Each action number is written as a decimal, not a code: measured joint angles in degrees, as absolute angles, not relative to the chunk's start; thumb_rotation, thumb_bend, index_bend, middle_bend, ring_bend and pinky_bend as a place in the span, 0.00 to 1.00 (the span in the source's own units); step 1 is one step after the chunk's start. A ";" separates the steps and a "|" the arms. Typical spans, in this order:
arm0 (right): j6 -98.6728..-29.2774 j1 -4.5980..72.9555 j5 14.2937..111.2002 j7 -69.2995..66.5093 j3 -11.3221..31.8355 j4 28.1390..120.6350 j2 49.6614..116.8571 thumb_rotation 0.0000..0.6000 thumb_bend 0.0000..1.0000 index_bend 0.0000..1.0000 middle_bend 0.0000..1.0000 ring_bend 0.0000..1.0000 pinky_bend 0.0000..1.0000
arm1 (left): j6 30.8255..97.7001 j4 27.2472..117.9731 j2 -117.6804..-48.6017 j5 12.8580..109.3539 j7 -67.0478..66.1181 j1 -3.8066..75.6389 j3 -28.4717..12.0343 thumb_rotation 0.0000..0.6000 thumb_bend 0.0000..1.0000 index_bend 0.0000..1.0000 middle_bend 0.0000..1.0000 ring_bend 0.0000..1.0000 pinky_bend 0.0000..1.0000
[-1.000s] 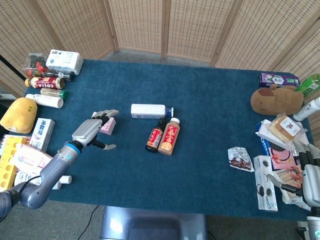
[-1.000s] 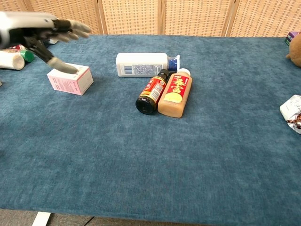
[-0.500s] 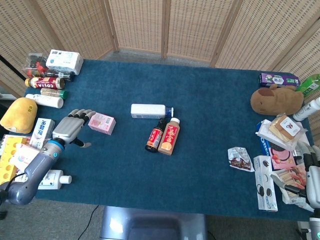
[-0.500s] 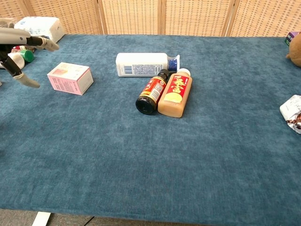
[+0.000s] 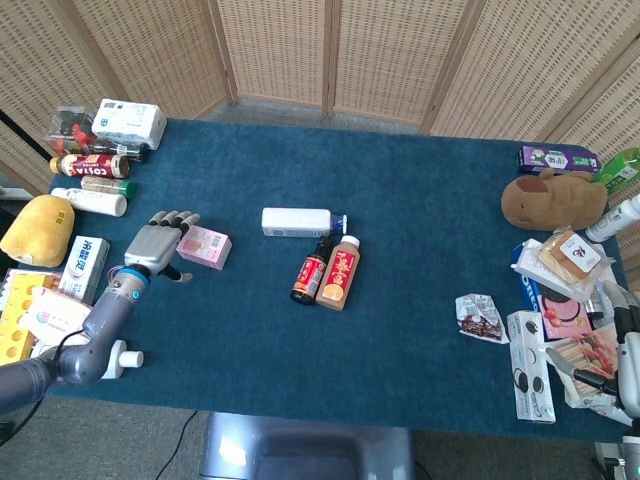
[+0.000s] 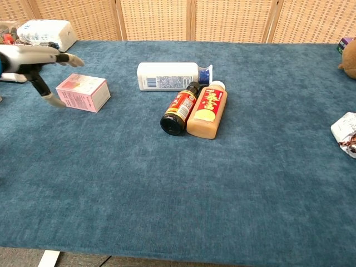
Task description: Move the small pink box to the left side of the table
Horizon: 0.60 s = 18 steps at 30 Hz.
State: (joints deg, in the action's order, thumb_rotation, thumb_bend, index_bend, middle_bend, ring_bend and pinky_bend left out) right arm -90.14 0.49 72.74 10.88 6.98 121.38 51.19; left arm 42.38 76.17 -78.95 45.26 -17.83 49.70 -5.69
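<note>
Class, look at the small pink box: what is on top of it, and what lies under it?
Nothing rests on the small pink box; its top is bare. The left robot hand hovers beside it, fingers spread. It sits on the blue table; the cloth directly beneath is covered.

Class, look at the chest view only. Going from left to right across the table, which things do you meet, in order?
left hand → small pink box → white bottle lying on its side → dark sauce bottle → orange drink bottle → crumpled wrapper at the right edge.
</note>
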 measured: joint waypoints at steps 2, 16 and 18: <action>-90.47 0.37 72.54 10.94 7.12 121.35 51.29 0.68 0.00 0.00 0.00 0.00 0.00 | 42.40 74.71 -80.72 45.68 -18.17 50.14 -5.79 1.00 0.21 0.00 0.00 0.00 0.00; -93.12 -1.41 72.30 9.48 7.63 121.36 51.33 0.73 0.00 0.00 0.00 0.00 0.07 | 45.20 66.81 -88.37 46.46 -24.23 51.57 -5.74 1.00 0.28 0.56 0.56 0.68 0.38; -93.12 -1.45 72.47 9.58 7.58 121.45 51.36 0.73 0.00 0.00 0.00 0.00 0.07 | 45.90 66.12 -89.26 46.54 -23.96 51.57 -6.40 1.00 0.30 0.61 0.62 0.73 0.45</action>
